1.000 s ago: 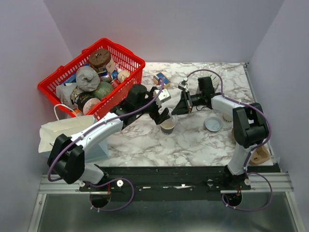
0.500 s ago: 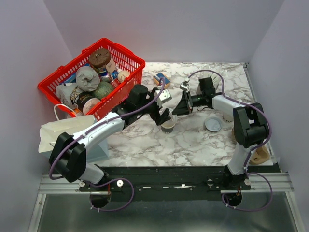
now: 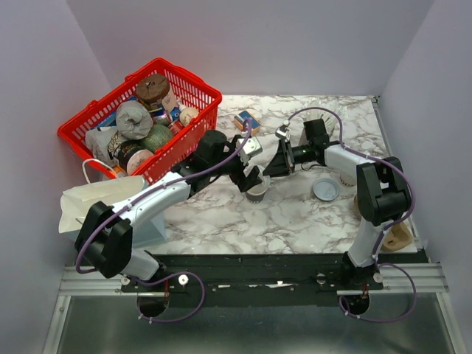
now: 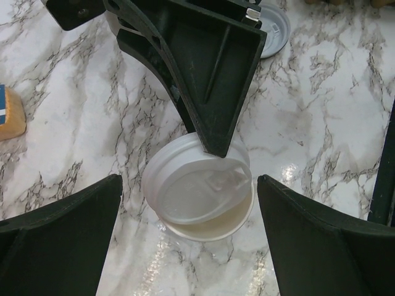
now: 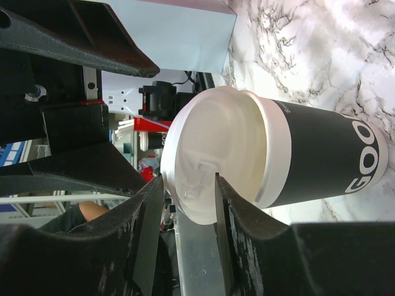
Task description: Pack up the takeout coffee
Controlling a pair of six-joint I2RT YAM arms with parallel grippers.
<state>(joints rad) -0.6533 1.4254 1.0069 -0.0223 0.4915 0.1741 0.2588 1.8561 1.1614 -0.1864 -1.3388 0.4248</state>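
Observation:
The takeout coffee (image 3: 257,194) stands on the marble table, a dark cup (image 5: 321,154) with a white lid (image 4: 197,194) lying askew on its rim. My left gripper (image 4: 189,185) hangs open over it, its wide fingers (image 4: 55,237) on either side and clear of the cup. From the far side my right gripper (image 3: 271,168) reaches in, one black finger (image 4: 210,74) resting its tip on the lid's far edge. In the right wrist view my right gripper (image 5: 188,179) has its jaws apart, with the lid's rim in the gap between them.
A red basket (image 3: 193,85) full of groceries stands at the back left, with a white paper bag (image 3: 96,199) in front of it. A loose lid disc (image 3: 326,190) lies to the right of the cup. A blue and orange packet (image 3: 247,120) lies behind it.
My right gripper's jaws have spread apart at the lid and the arm has drawn back a little. The left gripper has stayed wide open around the cup.

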